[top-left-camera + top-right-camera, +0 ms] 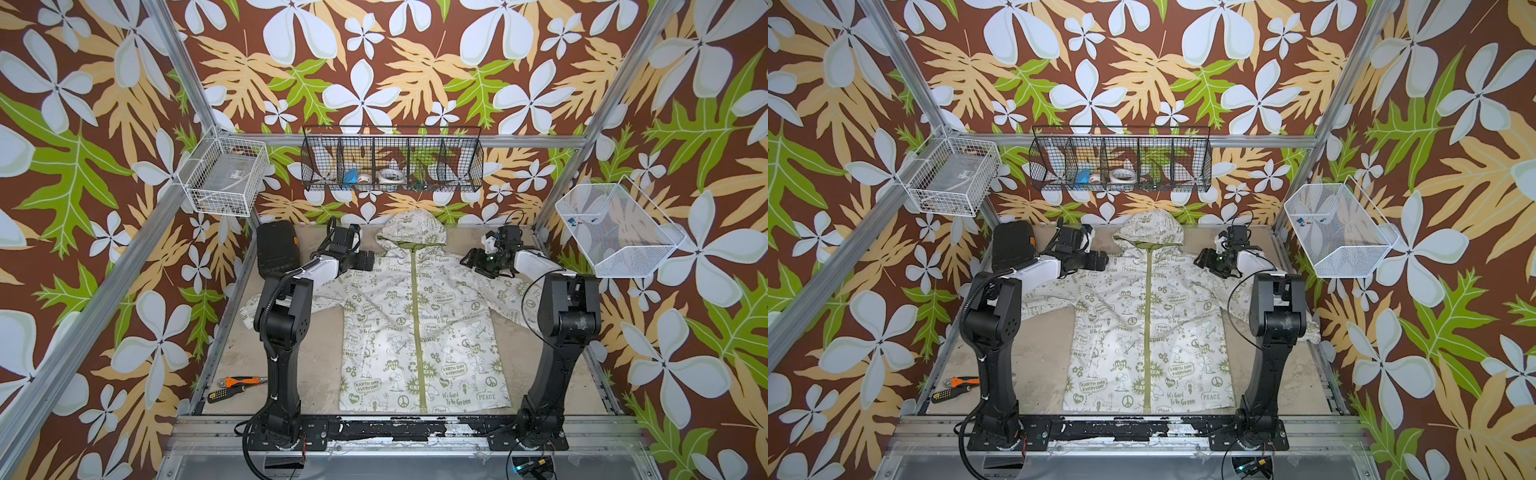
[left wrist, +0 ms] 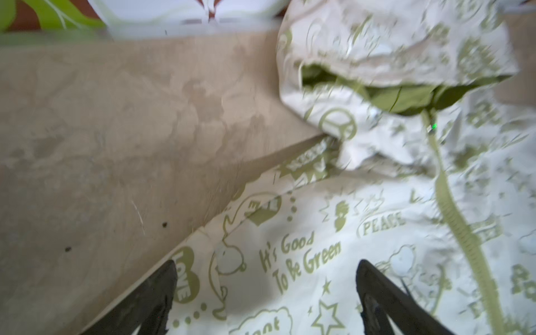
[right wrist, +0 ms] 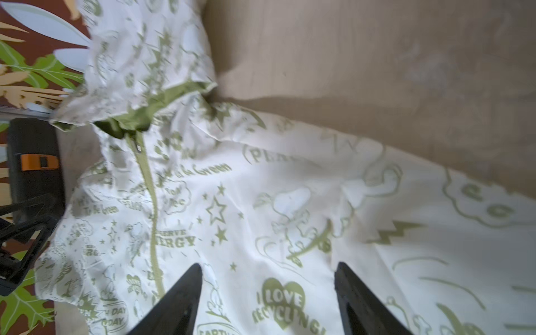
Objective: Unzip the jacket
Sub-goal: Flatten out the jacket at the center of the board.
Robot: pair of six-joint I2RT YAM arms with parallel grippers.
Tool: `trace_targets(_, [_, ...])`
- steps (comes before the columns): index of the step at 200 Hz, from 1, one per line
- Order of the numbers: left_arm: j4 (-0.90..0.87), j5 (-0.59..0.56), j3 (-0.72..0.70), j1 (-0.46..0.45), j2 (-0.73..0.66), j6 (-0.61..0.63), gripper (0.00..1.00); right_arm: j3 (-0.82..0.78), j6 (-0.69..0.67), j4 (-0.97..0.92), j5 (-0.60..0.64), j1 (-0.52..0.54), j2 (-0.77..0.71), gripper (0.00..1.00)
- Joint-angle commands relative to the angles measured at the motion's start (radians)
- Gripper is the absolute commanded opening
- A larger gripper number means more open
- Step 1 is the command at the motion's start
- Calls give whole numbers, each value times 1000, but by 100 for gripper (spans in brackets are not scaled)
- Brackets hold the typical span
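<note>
The jacket (image 1: 386,332) lies flat and face up in the middle of the bench (image 1: 316,365). Its hood (image 1: 409,230) reaches the back wall and its hem (image 1: 424,409) reaches the front rail (image 1: 395,432).

**Progress.** The olive zipper (image 1: 417,316) is closed from hem to collar, and the slider (image 2: 432,127) sits at the top under the hood opening. I judge the unzipping not yet begun, so the whole run is left.

**Grippers.** The left gripper (image 2: 266,265) hovers over its shoulder with jaws wide and empty. The right gripper (image 3: 268,266) is over the other shoulder, jaws apart, holding nothing. Neither touches the slider.

**Room.** Bare bench lies either side of the body, though each sleeve spreads out past an arm. A black case (image 1: 276,249) fills the far left corner. A screwdriver (image 1: 228,392) and an orange-handled tool (image 1: 243,380) lie at the near left, well apart from the cloth.
</note>
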Motion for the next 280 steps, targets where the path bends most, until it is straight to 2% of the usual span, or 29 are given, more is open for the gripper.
trace_targets(1, [-109,-59,52,1,50,60,97,-53,6,37,42,3,-2,65])
trace_targets(34, [-209,-110,99,1,106,37,94,-66,-20,-32,128,9,39,54])
trace_targets(54, [-227,-113,66,-1,103,11,91,-79,-45,-72,227,20,56,34])
trace_targets(72, [-253,-113,54,-1,117,-27,84,-96,-58,-95,317,33,67,24])
trace_targets(110, [-245,-100,-24,-1,106,-126,68,-151,-73,-129,450,65,66,14])
trace_targets(135, [-190,-105,-154,-1,34,-197,59,-256,-51,-105,410,68,17,10])
trace_targets(152, [-144,-102,-259,0,-32,-249,51,-343,-22,-59,306,63,-39,8])
trace_targets(176, [-94,-99,-386,-1,-119,-311,39,-480,17,-4,240,67,-125,5])
trace_targets(211, [-57,-97,-509,-1,-247,-335,30,-709,73,67,214,67,-312,3])
trace_targets(228, [-35,-65,-526,-10,-333,-302,28,-784,90,65,212,67,-415,4])
trace_targets(235, [-24,-66,-523,-20,-379,-281,29,-799,94,59,208,66,-470,6])
trace_targets(242, [-8,-60,-515,-30,-419,-249,35,-797,93,41,212,66,-518,11])
trace_targets(255, [27,9,-473,-43,-481,-151,62,-759,84,3,243,66,-597,26])
trace_targets(268, [40,127,-390,-56,-499,-29,81,-687,64,-25,265,66,-656,44])
trace_targets(280, [10,245,-283,-61,-463,68,99,-611,37,-32,263,66,-684,57])
